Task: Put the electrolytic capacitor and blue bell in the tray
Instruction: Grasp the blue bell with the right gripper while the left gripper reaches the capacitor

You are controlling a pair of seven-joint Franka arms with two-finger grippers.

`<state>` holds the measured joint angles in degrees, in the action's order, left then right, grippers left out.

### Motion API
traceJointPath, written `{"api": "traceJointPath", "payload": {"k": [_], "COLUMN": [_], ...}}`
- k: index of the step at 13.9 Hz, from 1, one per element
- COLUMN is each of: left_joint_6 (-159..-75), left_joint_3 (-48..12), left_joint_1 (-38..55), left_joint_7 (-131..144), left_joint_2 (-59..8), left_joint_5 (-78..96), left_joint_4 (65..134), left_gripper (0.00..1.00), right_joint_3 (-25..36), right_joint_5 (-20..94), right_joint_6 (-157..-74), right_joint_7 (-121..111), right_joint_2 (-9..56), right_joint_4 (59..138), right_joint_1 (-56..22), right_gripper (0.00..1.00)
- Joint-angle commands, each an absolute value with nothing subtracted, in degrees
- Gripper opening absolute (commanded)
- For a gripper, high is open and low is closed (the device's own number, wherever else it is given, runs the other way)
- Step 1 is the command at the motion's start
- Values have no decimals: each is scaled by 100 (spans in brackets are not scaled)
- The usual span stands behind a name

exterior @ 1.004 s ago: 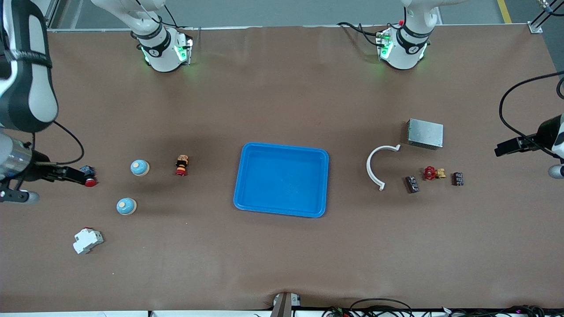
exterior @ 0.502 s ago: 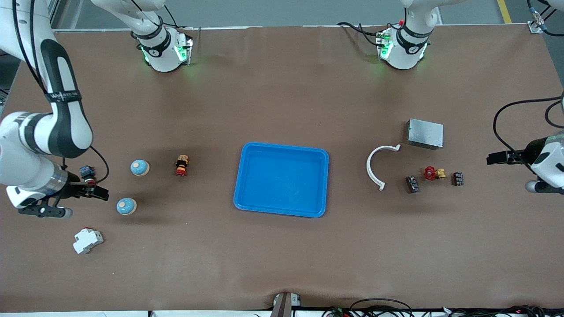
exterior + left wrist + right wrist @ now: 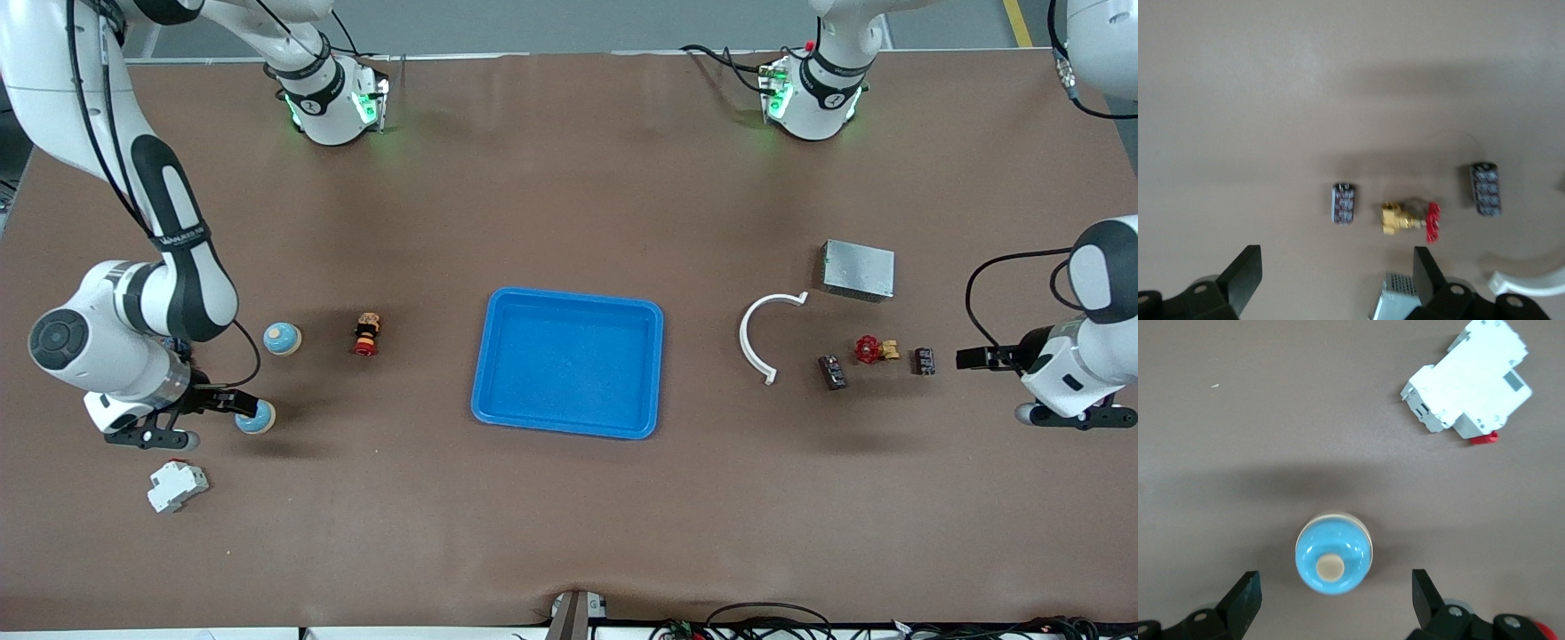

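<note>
Two blue bells stand toward the right arm's end: one (image 3: 282, 339) farther from the front camera, one (image 3: 255, 416) nearer. My right gripper (image 3: 242, 406) is open and empty, low beside the nearer bell. That bell (image 3: 1334, 553) lies just ahead of the open right gripper (image 3: 1335, 600) in the right wrist view. Two dark capacitors (image 3: 925, 360) (image 3: 832, 372) lie toward the left arm's end. My left gripper (image 3: 967, 358) is open and empty beside the first capacitor (image 3: 1344, 203). The left gripper (image 3: 1336, 280) shows its fingers spread wide. The blue tray (image 3: 498, 400) lies empty mid-table.
A red-handled brass valve (image 3: 876, 349) lies between the capacitors. A white curved piece (image 3: 756, 351) and a grey metal box (image 3: 858, 269) lie nearby. A red and yellow button (image 3: 366, 333) stands beside the farther bell. A white breaker (image 3: 178, 485) lies nearer the front camera.
My right gripper has swung from the small red part over to the nearer blue bell. My left gripper has come in from the table's end toward the capacitors.
</note>
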<state>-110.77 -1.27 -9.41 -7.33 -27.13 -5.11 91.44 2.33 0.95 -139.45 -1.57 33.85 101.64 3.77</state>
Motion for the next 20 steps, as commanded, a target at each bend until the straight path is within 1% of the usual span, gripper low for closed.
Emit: {"api": "traceJointPath", "payload": {"k": [1, 7, 14, 16, 17, 18, 19, 20], "left_joint_6": [-11732, -11918, -11918, -11918, -11918, -11918, -11927, -11935], "left_joint_3": [-141, -141, -158, -158, -158, -158, -158, -158], "left_joint_1": [-1177, -1178, -1116, -1116, -1116, -1134, -1134, -1142], "left_joint_7": [-835, -783, -703, -660, -607, -589, -589, -589], "left_joint_2": [-2706, -3207, -3524, -3629, -3673, -3691, -3726, -3753], "left_joint_5": [-615, -607, -554, -554, -554, -554, -554, -554], "left_joint_4": [9588, 9615, 9659, 9668, 9685, 9694, 9694, 9712], "left_gripper": [100, 100, 100, 100, 100, 100, 100, 100], "right_joint_3": [220, 220, 220, 220, 220, 220, 220, 220], "right_joint_5": [123, 132, 132, 132, 132, 132, 132, 132], "right_joint_6": [-14237, -14642, -14713, -14713, -14704, -14669, -14634, -14616], "right_joint_7": [-114, -105, -114, -105, -114, -106, -105, -79], "right_joint_2": [3594, 3788, 3894, 3894, 3894, 3894, 3885, 3867], "right_joint_4": [10151, 10151, 10178, 10222, 10230, 10230, 10230, 10230], "right_joint_1": [369, 352, 352, 343, 334, 334, 317, 273], "right_gripper": [100, 100, 100, 80, 67, 49, 26, 6]}}
